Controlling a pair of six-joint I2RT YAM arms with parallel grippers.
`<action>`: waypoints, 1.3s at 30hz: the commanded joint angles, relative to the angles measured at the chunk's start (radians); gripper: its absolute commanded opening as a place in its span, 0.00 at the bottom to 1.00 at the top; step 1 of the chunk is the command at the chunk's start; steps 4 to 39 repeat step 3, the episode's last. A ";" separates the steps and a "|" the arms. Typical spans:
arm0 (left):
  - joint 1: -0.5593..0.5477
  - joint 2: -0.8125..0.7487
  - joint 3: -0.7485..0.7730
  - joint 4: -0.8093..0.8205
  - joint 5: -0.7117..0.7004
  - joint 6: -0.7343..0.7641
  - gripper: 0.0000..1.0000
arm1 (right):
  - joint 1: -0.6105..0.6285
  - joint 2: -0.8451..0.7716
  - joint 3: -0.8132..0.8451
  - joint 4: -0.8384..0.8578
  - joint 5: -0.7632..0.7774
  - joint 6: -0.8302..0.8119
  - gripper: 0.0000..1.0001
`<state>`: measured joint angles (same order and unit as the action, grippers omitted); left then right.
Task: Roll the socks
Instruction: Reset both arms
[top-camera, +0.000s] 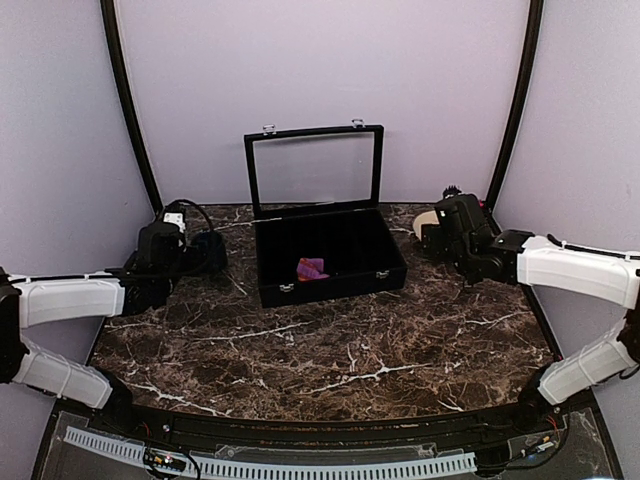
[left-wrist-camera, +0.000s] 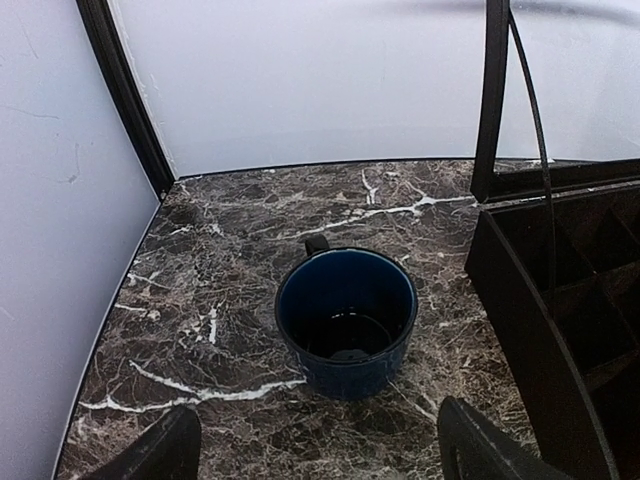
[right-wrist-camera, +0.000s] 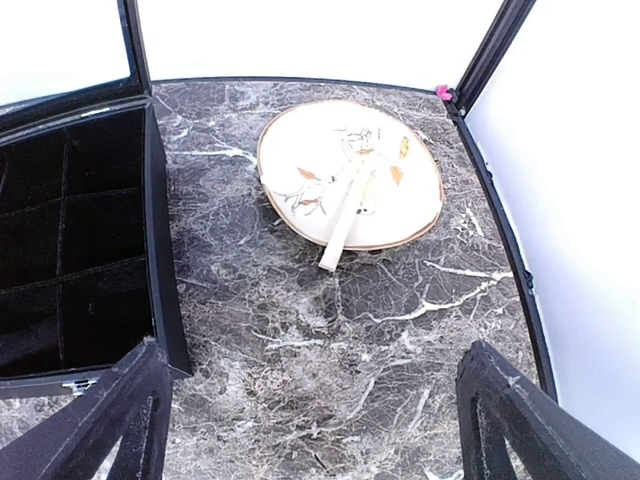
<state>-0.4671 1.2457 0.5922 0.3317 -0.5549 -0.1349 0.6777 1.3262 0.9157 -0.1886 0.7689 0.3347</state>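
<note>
The socks (top-camera: 312, 268): only a small maroon-red and purple bundle shows, crumpled, in a near-middle compartment of the open black box (top-camera: 330, 288) at the table's far centre. The black sock cannot be made out against the dark interior.

Left gripper (left-wrist-camera: 320, 407): jaws spread wide and empty, just near of a dark blue cup (left-wrist-camera: 345, 318), left of the box.

Right gripper (right-wrist-camera: 315, 348): jaws spread wide and empty, over the bare marble table (right-wrist-camera: 420, 300), right of the box, with a round fan (right-wrist-camera: 350, 175) beyond.

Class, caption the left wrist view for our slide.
Dark blue round cup on brown marble table, beside black compartment box.
</note>
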 joint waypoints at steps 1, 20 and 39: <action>0.006 -0.052 -0.017 0.035 0.007 0.019 0.84 | -0.005 -0.015 -0.010 0.034 0.014 0.007 0.92; 0.006 -0.052 -0.015 0.037 0.006 0.021 0.84 | -0.005 -0.023 -0.016 0.047 0.011 0.012 0.93; 0.006 -0.052 -0.015 0.037 0.006 0.021 0.84 | -0.005 -0.023 -0.016 0.047 0.011 0.012 0.93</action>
